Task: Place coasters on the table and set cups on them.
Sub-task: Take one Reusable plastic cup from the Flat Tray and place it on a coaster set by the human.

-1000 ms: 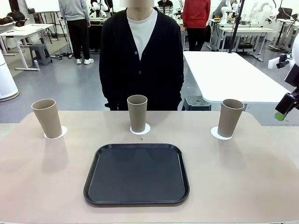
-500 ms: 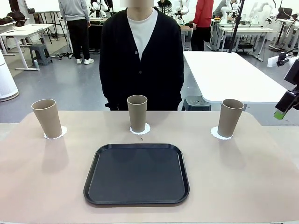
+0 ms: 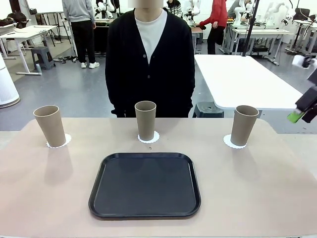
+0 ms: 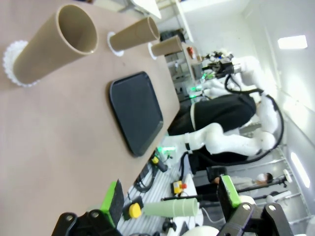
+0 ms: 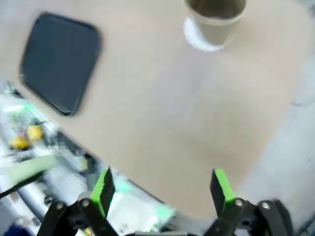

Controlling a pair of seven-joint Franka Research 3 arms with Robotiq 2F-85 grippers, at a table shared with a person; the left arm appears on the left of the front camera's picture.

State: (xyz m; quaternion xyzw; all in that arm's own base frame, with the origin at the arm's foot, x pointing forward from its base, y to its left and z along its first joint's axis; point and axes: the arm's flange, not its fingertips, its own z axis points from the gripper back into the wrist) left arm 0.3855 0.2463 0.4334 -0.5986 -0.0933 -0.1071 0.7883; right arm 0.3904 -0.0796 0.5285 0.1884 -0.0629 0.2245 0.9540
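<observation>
Three tan cups stand upright on white scalloped coasters along the far side of the table [image 3: 44, 188]: the left cup [image 3: 49, 125] on a coaster [image 3: 60, 142], the middle cup [image 3: 145, 120] on a coaster [image 3: 149, 138], and the right cup [image 3: 244, 125] on a coaster [image 3: 231, 143]. My right gripper [image 3: 300, 114] hangs open at the right edge, above and right of the right cup. Its blurred wrist view shows that cup [image 5: 215, 17] at the top edge, beyond the empty fingers [image 5: 162, 189]. My left gripper [image 4: 171, 196] is open and empty, well above the level of the table top, with the nearest cup [image 4: 51, 44] at the upper left of its view.
A black tray [image 3: 145, 185] lies empty in the middle of the table toward the near edge. A person in a dark cardigan [image 3: 150, 59] stands behind the middle cup at the far side. A white table [image 3: 242, 79] stands behind at the right.
My right gripper has turned, staying near the right edge of the front view. The cups, coasters and tray have not moved.
</observation>
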